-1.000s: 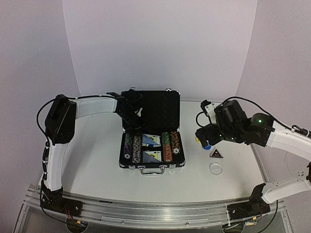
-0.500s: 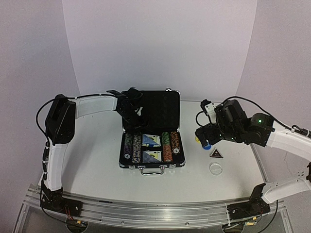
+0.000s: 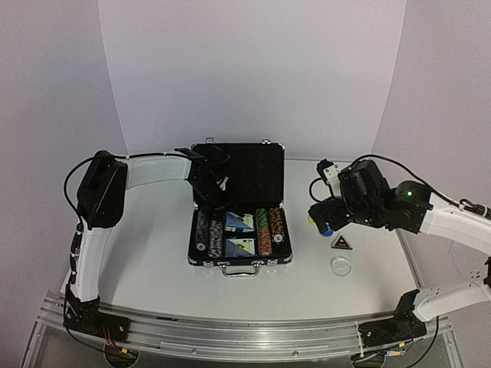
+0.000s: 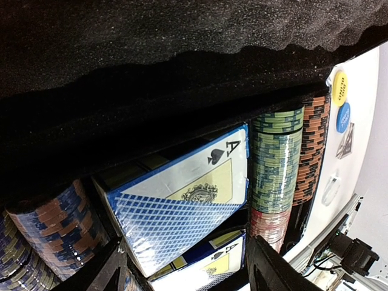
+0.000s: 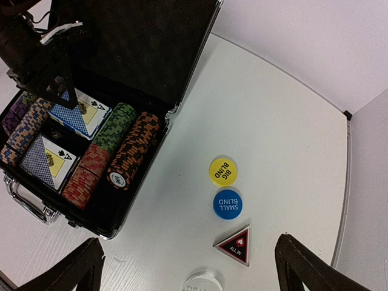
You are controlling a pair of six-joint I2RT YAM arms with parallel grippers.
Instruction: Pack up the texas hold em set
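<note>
**From above:** The black briefcase (image 3: 241,263) lies open in the middle of the table (image 3: 146,261), with its lid (image 3: 253,165) standing up. Inside are four rows of poker chips (image 3: 263,230) and two card decks (image 3: 239,248). The left gripper (image 3: 212,192) hangs over the back left corner of the case. It is too small here to see how its tips stand. The right gripper (image 3: 321,217) is to the right of the case and partly hides the yellow disc. Only a bit of the blue disc (image 3: 327,229) peeks out. One triangle button (image 3: 341,243) and one clear disc (image 3: 341,266) lie on the table in plain sight.

**Left wrist:** The left gripper's fingers (image 4: 109,273) are apart and hold nothing. One deck shows in full, and the other is cut off at the bottom. The dark lid fills the top. The chips on the left are cut off at the edge.

**Right wrist:** The right gripper (image 5: 188,242) is wide apart and holds nothing. Below it are one yellow disc (image 5: 223,171), one blue disc, and one triangle button. The clear disc is cut off at the bottom edge.
</note>
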